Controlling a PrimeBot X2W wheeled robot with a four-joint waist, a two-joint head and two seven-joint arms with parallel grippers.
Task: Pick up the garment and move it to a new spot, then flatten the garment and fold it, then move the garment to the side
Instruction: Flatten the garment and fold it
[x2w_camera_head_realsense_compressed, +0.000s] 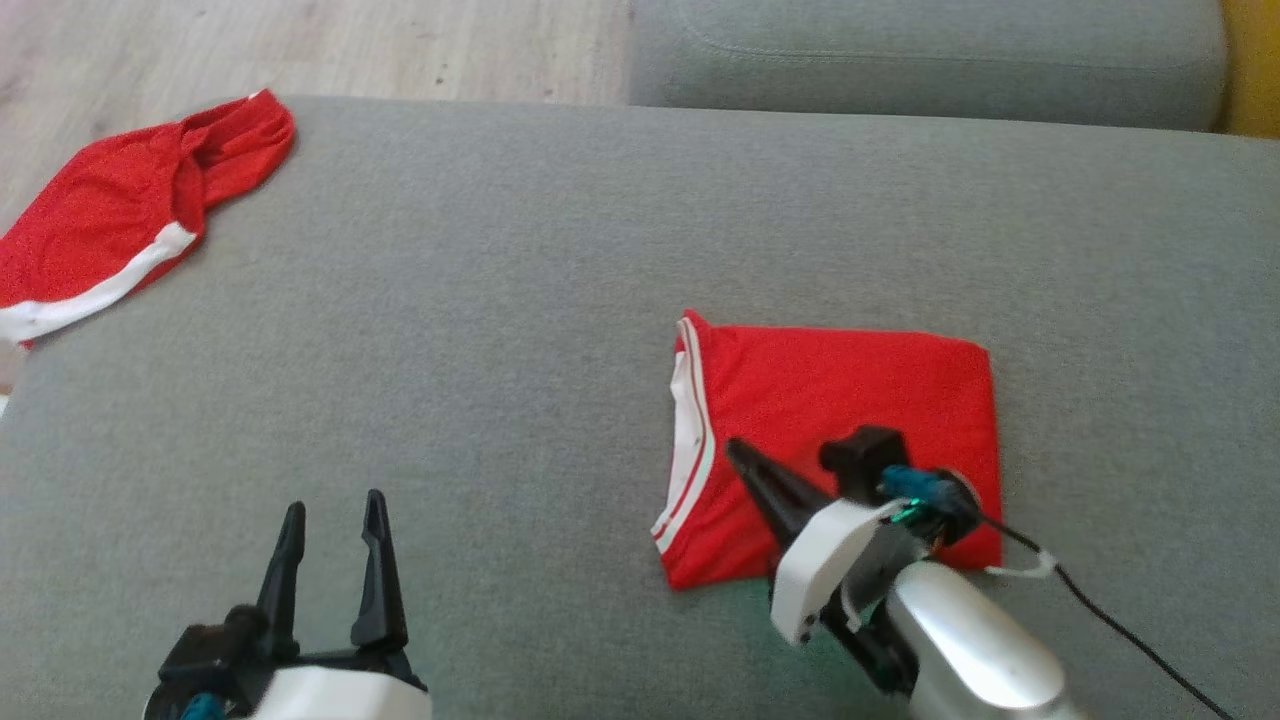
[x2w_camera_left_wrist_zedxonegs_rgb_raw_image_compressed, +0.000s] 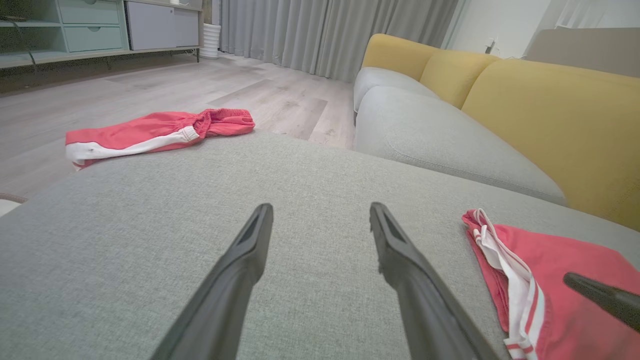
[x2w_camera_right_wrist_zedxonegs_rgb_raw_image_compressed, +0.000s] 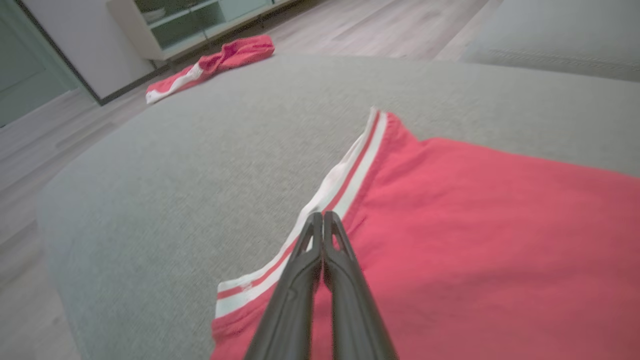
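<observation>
Folded garment (x2w_camera_head_realsense_compressed: 850, 390) lies on the sofa (x2w_camera_head_realsense_compressed: 500, 330); my right tool (x2w_camera_head_realsense_compressed: 737, 452), closed and empty, hovers at its striped hem (x2w_camera_head_realsense_compressed: 690, 440), left tool (x2w_camera_head_realsense_compressed: 334, 505) spread wide. I fear a sideways shove would rumple the fold.

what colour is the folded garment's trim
Trim is white with a red stripe; best in right wrist view.

On the wide cushion (x2w_camera_head_realsense_compressed: 500, 330) the folded garment (x2w_camera_head_realsense_compressed: 850, 400) lies at 4 o'clock from the middle, a second garment (x2w_camera_head_realsense_compressed: 120, 220) at 10 o'clock, overhanging the far left edge. The right gripper (x2w_camera_head_realsense_compressed: 737, 450) is over the folded garment, toward its 9 o'clock edge; the left gripper (x2w_camera_head_realsense_compressed: 334, 505) is above bare cushion at 7 o'clock. A rear cushion (x2w_camera_head_realsense_compressed: 930, 60) lies beyond at 1 o'clock, floor (x2w_camera_head_realsense_compressed: 300, 40) at 11.
</observation>
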